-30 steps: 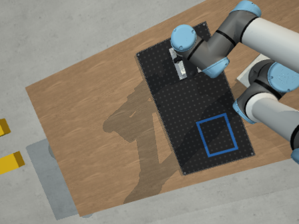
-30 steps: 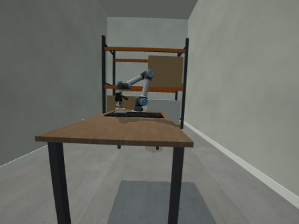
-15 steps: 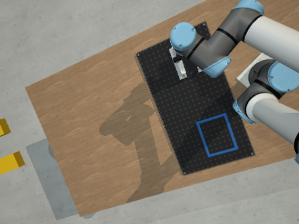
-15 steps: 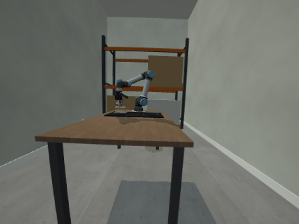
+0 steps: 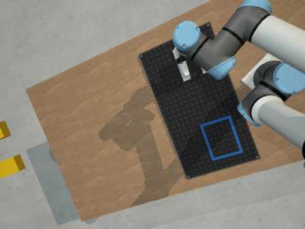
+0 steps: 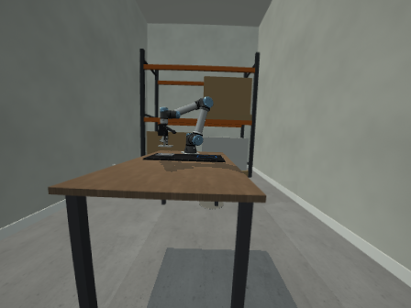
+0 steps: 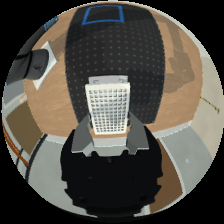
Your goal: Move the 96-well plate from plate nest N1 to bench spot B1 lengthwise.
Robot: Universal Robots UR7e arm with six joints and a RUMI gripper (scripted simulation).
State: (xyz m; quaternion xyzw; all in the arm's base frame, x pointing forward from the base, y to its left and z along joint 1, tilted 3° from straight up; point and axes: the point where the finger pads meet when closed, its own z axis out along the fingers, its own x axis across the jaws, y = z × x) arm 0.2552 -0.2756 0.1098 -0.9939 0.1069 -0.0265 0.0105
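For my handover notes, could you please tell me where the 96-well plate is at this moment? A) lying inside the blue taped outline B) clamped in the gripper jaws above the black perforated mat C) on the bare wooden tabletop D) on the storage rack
B: the wrist view shows the 96-well plate clamped between the jaws of the gripper over the black perforated mat, with the blue taped outline holding nothing.

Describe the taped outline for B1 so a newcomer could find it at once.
Start at the wooden table and find the black perforated mat lying on it beside the arm. The outline is a blue rectangle of tape near the mat's end farthest from the gripper, which holds the white 96-well plate. It is the mat's only coloured marking.
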